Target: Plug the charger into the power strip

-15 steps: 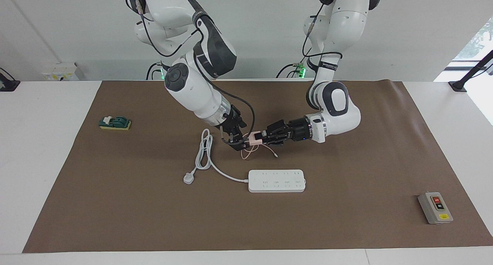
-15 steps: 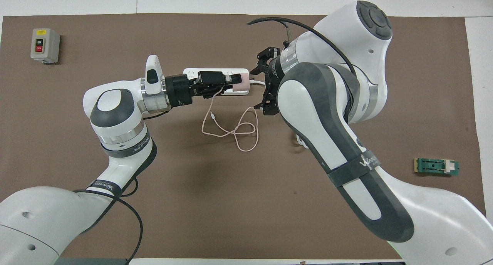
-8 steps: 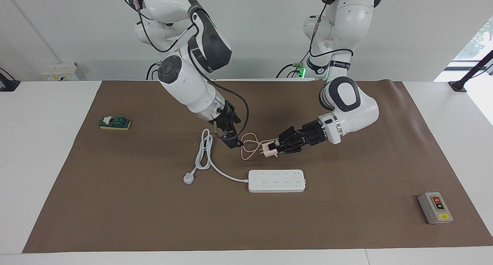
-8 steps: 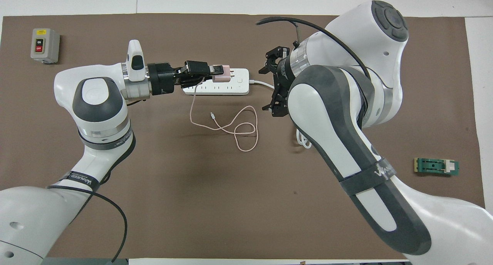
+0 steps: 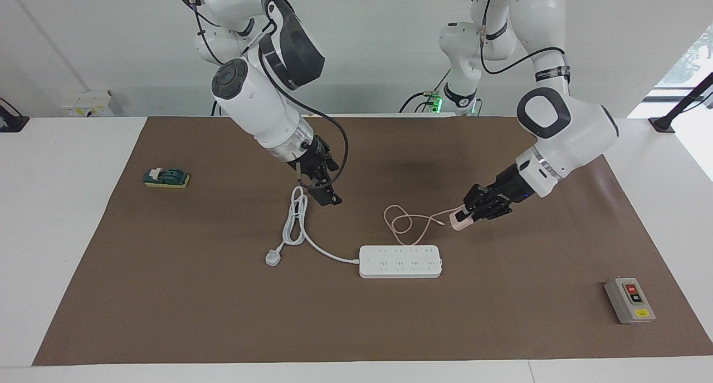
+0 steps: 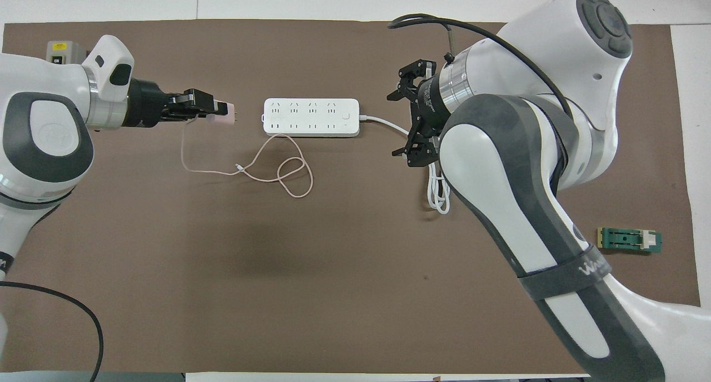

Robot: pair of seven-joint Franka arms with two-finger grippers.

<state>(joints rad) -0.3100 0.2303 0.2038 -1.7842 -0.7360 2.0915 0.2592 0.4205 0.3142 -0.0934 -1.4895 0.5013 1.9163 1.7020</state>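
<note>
The left gripper (image 6: pixel 219 109) pinches the small pale pink cube-shaped plastic charger (image 6: pixel 225 119) by its body, up in the air, with the metal prongs pointing out of the fingertips toward the long flat white plastic power strip (image 6: pixel 311 117). In the facing view the left gripper (image 5: pixel 467 215) and its charger (image 5: pixel 458 222) hang above the brown paper mat (image 5: pixel 501 327), just off the strip's end that lies toward the left arm's end of the table, so the prongs are near the power strip (image 5: pixel 400 261) but not over any socket and touch nothing. The thin pink cable (image 6: pixel 266 168) drops from the charger and lies in loose loops on the mat (image 6: pixel 278 293) beside the strip.

The right gripper (image 6: pixel 416 115) hangs with its fingers spread wide and holds nothing, over the thick white cord (image 6: pixel 389 125) that leaves the strip's other end; in the facing view the right gripper (image 5: pixel 323 188) is above the coiled part of the cord (image 5: pixel 294 221), and this arm seems to be waiting.

As I judge it, the pick-up is done and the charger is in a firm grip. Left to do: turn the prongs downward, bring them over one socket, and press in. The strip lies loose, so it may slide under that push.
</note>
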